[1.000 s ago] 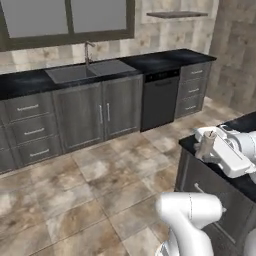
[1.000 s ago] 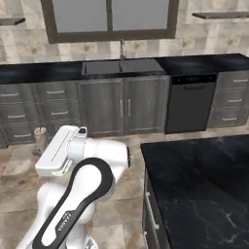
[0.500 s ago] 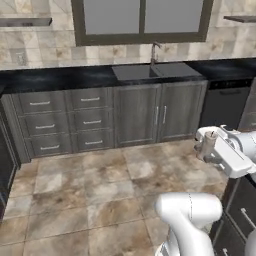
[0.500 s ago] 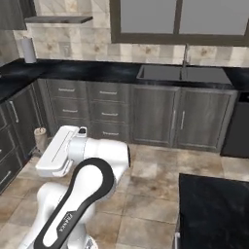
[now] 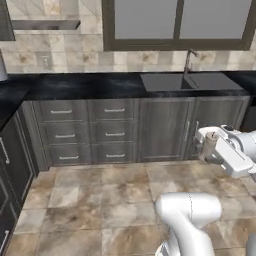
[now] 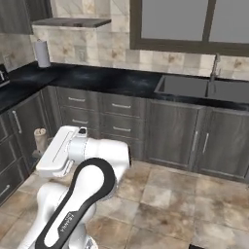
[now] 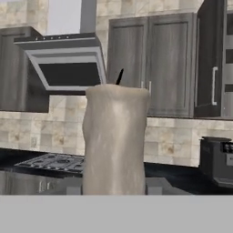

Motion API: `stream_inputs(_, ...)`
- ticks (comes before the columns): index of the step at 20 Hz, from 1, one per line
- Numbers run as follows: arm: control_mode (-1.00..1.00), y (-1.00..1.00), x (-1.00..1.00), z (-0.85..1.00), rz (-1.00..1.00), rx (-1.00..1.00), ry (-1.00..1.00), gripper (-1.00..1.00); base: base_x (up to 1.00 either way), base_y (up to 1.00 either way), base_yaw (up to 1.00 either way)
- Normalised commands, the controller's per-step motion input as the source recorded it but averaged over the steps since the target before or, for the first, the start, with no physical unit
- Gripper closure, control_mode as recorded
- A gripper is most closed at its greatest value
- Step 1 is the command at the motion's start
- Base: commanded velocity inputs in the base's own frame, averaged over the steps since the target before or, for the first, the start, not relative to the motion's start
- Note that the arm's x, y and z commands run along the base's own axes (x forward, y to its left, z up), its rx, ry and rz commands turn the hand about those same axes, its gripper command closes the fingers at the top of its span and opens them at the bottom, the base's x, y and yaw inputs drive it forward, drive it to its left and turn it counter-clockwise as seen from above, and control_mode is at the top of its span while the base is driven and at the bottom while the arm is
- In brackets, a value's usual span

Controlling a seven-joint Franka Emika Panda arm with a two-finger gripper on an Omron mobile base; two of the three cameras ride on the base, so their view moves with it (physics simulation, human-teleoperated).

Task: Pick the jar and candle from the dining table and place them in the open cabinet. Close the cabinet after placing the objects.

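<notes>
The candle, a cream-beige pillar with a dark wick, stands upright close in front of the hand view. My gripper is shut on the candle, carried above the tiled floor at the end of the white arm. In the right base view the candle sticks out at the left of my gripper. Dark grey upper wall cabinets hang ahead in the hand view; I cannot tell which one stands open. The jar and the dining table are out of view.
A black counter with a sink and tap runs under a window. Grey drawers and doors stand below it. A range hood, a cooktop and a black appliance lie ahead of the hand. A paper roll stands on the counter.
The whole scene has slid to the right in both base views, so the base has turned left. The black table slab has left the left base view, and only a small corner of it still shows in the right one. The candle stays in my gripper.
</notes>
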Motion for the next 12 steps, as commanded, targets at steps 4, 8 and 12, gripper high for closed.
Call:
stream_inputs(4, 1.0, 0.0, 0.0, 0.0, 0.0, 0.0, 0.0, 1.0, 1.0, 0.1, 0.2)
stream_inputs(8, 1.0, 0.0, 0.0, 0.0, 0.0, 0.0, 0.0, 1.0, 1.0, 0.19, 0.18)
stream_inputs(12, 1.0, 0.0, 0.0, 0.0, 0.0, 0.0, 0.0, 1.0, 0.77, 0.53, 0.05)
